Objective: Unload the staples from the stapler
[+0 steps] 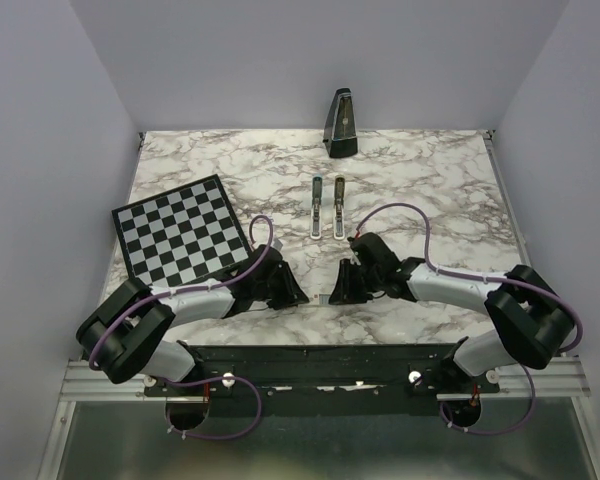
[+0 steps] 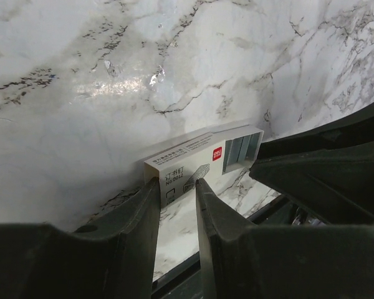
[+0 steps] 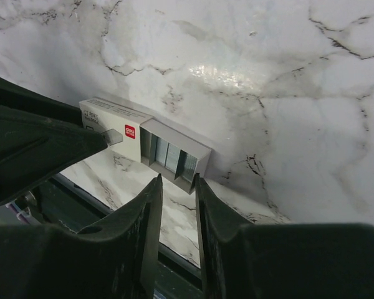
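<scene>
Down low, both arms fold inward over the marble counter (image 1: 435, 190), tips facing. The left pincer (image 2: 175, 194) and right pincer (image 3: 178, 189) each keep a narrow gap at opposite ends of a white staple box (image 2: 190, 161); whether they grip it, I cannot tell. Two slim (image 1: 317, 207), similar objects lie side by side beyond both pincers.

Even overhead light, soft shadows; glare patches on the marble table (image 2: 118, 87); near gripper fingers (image 3: 143, 249) blurred.
</scene>
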Robot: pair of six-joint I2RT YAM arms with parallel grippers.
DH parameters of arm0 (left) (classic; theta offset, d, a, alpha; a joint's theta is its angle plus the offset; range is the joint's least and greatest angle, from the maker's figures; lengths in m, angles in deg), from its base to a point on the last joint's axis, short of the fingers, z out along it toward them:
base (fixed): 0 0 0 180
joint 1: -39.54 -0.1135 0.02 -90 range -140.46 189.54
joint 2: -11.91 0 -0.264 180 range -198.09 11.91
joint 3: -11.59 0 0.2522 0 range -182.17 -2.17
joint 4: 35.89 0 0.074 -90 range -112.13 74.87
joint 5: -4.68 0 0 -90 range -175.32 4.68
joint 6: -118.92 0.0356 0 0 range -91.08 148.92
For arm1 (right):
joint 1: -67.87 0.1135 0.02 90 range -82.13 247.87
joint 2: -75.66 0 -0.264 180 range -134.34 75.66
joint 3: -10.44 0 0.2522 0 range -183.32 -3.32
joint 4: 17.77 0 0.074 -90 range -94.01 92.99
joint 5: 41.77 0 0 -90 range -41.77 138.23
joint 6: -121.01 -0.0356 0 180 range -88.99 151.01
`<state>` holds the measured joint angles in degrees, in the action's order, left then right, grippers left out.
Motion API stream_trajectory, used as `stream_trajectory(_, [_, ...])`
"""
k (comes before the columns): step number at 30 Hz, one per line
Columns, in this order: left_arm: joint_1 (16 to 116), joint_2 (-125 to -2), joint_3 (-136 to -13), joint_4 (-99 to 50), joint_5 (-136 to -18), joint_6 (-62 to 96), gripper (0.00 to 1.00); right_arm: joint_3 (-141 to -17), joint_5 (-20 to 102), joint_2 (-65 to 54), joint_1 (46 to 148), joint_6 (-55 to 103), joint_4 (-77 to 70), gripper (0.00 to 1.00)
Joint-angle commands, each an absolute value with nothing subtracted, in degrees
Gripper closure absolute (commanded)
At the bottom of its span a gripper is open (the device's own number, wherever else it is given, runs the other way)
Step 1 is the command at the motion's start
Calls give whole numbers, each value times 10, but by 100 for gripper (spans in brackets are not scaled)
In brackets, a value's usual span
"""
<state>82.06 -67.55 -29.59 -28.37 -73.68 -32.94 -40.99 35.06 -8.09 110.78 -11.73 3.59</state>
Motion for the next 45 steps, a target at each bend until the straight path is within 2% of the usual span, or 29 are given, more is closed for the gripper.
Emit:
stream_trajectory(1, [830, -687, -292, -309, -728, -343, 64, -406, 351, -86, 1123, -143, 9, 65])
stream_trajectory(11, [837, -702, -303, -299, -734, -330, 64, -423, 391, -101, 1125, -128, 42, 65])
stream_trajectory(19, [836, -675, -328, -231, -772, -301, 60, -438, 422, -88, 1125, -110, 71, 57])
stream_trajectory(45, [837, -714, -336, -274, -750, -287, 64, -474, 398, -139, 1125, -71, 42, 58])
